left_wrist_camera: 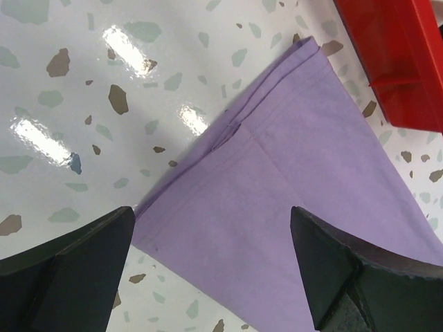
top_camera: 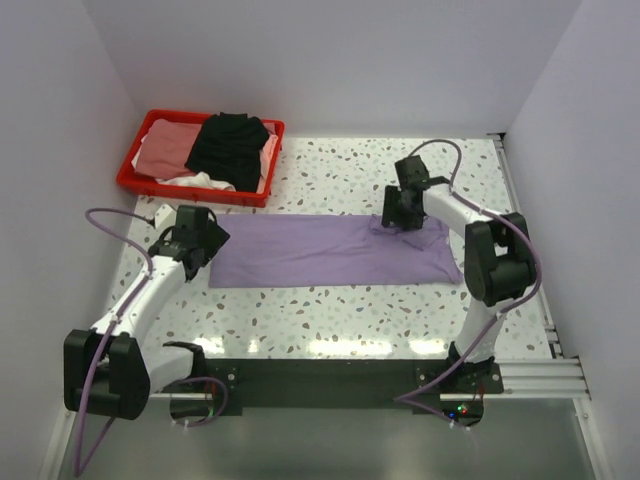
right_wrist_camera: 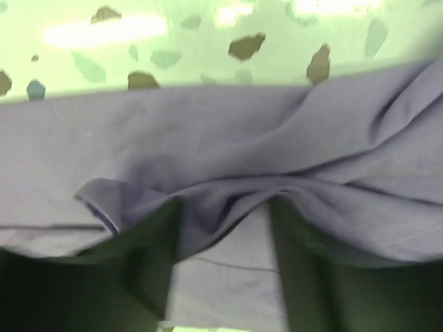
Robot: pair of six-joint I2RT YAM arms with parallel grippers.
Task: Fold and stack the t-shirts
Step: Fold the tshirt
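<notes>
One lilac cloth t-shirt [top_camera: 335,250], folded lengthwise mid speckled terrazzo table [top_camera: 340,310]: L gripper [top_camera: 213,243] jaws apart over left end for next pinch, R gripper [top_camera: 398,218] amid bunched far-right hem, clamp undeterminable.

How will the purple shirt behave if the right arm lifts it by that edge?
Likely floppy: purple shirt bunches into wrinkles at the right gripper. Probably light: thin layers show at its corner. Would likely sag and drag across the table.
</notes>
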